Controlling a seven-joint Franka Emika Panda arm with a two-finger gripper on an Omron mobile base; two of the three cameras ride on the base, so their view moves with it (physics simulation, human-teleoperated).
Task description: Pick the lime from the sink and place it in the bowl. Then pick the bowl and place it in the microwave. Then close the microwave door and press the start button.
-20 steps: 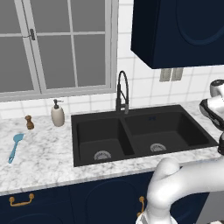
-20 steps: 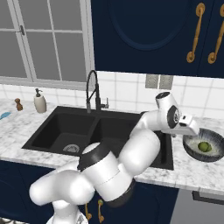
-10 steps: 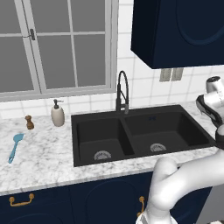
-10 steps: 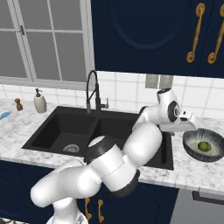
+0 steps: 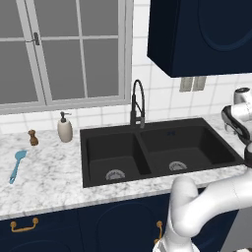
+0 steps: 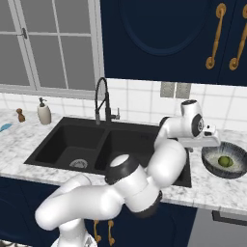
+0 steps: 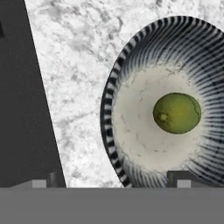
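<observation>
Left counter: blue spatula [image 5: 16, 166], pepper grinder [image 5: 33, 137], soap bottle [image 5: 65, 128], well clear of everything
Sink [image 6: 87, 144]: both basins bare
Gripper [image 6: 207, 143]: wide open, holding nothing, now higher above the rim than before
Bowl [image 6: 212, 165]: right counter, lime [image 7: 177, 113] sitting inside

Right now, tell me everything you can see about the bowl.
The bowl is round, with fine dark and white stripes running up its wall and rim and a plain pale floor. It looks like glazed ceramic. It stands upright on the marble counter, right of the sink. The lime rests inside it. The open gripper hovers above, not touching.
</observation>
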